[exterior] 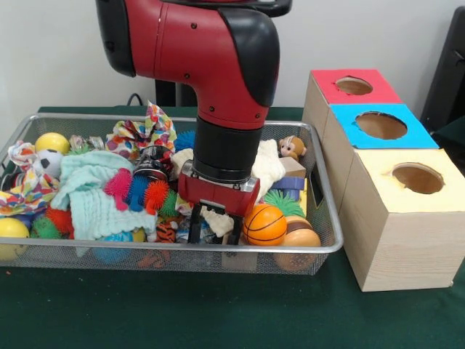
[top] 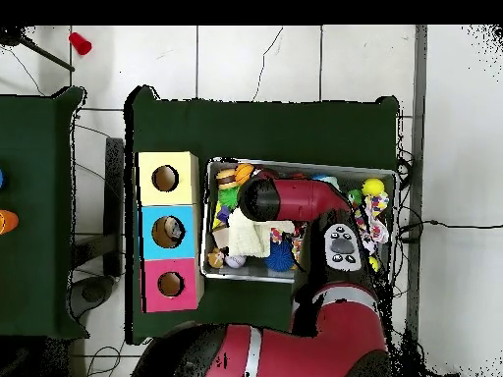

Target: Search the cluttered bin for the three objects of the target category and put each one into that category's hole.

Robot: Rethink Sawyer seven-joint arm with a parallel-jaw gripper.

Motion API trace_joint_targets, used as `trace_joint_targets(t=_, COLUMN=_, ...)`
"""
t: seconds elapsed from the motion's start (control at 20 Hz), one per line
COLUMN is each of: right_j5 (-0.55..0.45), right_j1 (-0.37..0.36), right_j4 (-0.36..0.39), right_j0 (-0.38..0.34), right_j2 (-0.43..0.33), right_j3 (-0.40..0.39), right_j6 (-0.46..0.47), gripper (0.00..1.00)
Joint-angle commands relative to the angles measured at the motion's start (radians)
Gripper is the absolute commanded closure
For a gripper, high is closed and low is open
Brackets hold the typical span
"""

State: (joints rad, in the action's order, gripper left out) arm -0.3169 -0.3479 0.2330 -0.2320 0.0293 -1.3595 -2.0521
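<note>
Green cloth covers the bench (exterior: 218, 313), on which a wire mesh bin (exterior: 320, 243) and a row of three wooden boxes are placed. In the front view the bin fills the left and centre of the frame; the boxes stand just beside it at the right. The red-topped box (exterior: 352, 87) sits at the upper right, the blue-topped box (exterior: 381, 125) below it, and the yellow-topped box (exterior: 414, 178) lowest. Each top carries one round hole.

The red and black arm (exterior: 211, 65) descends from the top centre of the frame into the bin. The tool (exterior: 215, 227) is seen low in the bin, near the front rim, with its two black fingers open around a small cream plush piece (exterior: 218, 220).

Just right of the tool an orange basketball (exterior: 264, 224) is seen, and a toy hamburger (exterior: 298, 238) lies at the lower right corner of the bin. A mint green cloth (exterior: 91, 193) is spread over the left-centre clutter, with spiky rubber toys (exterior: 134, 190) beside it. A yellow ball (exterior: 52, 142) lies at the upper left, a small monkey figure (exterior: 292, 147) at the upper right of the bin.

In the overhead view the arm covers the middle of the bin.
</note>
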Motion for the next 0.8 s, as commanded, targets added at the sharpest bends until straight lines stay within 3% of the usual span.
trace_joint_targets(t=0.05, right_j5=-0.089, right_j1=0.117, right_j4=-0.005, right_j0=0.013, right_j2=0.029, right_j3=-0.001, right_j6=-0.1, gripper=0.0)
trace_joint_targets(t=0.8, right_j5=-0.155, right_j1=0.103, right_j4=-0.043, right_j0=0.107, right_j2=0.154, right_j3=-0.001, right_j6=-0.143, gripper=0.0)
